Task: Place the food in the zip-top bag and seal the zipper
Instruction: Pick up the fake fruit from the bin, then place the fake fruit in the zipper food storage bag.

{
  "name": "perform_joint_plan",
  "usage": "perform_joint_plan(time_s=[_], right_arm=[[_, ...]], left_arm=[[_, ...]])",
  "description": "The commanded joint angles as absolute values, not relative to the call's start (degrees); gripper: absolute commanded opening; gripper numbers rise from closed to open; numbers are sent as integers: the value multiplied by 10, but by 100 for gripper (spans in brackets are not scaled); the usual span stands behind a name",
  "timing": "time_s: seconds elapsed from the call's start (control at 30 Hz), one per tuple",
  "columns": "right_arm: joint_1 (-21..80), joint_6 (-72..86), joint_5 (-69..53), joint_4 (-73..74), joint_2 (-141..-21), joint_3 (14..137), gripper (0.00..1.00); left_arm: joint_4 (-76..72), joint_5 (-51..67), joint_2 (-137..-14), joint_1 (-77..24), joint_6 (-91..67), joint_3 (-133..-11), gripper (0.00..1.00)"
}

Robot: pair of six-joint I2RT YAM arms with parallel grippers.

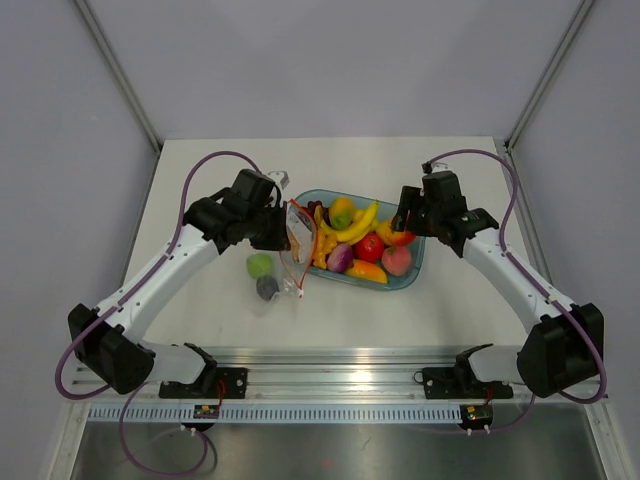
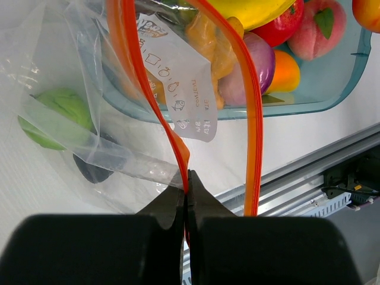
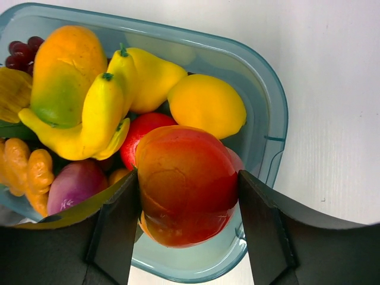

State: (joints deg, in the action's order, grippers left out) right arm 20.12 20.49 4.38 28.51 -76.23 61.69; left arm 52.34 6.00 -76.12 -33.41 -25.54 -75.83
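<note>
The clear zip-top bag (image 2: 71,71) hangs open left of the tray, and my left gripper (image 2: 187,181) is shut on one side of its orange-red zipper (image 2: 142,83). The other zipper strip (image 2: 254,119) loops free to the right. A green piece (image 2: 56,116) and a dark piece (image 2: 92,169) lie inside the bag. More of the food fills the tray: a yellow banana (image 3: 98,116), a lemon (image 3: 208,104), grapes (image 3: 21,50). My right gripper (image 3: 189,178) has both fingers pressed on a red-orange fruit (image 3: 187,196) at the tray's far right corner.
The blue-tinted clear tray (image 1: 415,270) sits mid-table between the two arms. The bag's (image 1: 293,255) mouth rests against its left end, under my left gripper (image 1: 283,228). A metal rail (image 1: 350,365) runs along the table's near edge. My right gripper (image 1: 405,232) hangs over the tray's right end.
</note>
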Motion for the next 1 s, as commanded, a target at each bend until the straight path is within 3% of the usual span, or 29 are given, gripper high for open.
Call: perform_joint_plan(time_s=[0.0, 0.4, 0.97], right_arm=[[200, 217, 29, 288, -738, 619, 35], [203, 236, -39, 297, -706, 641, 32], [425, 252, 7, 287, -806, 827, 32]], left_arm=[[491, 80, -748, -337, -260, -764, 0], [488, 82, -753, -337, -260, -760, 0], [482, 96, -745, -337, -265, -761, 0]])
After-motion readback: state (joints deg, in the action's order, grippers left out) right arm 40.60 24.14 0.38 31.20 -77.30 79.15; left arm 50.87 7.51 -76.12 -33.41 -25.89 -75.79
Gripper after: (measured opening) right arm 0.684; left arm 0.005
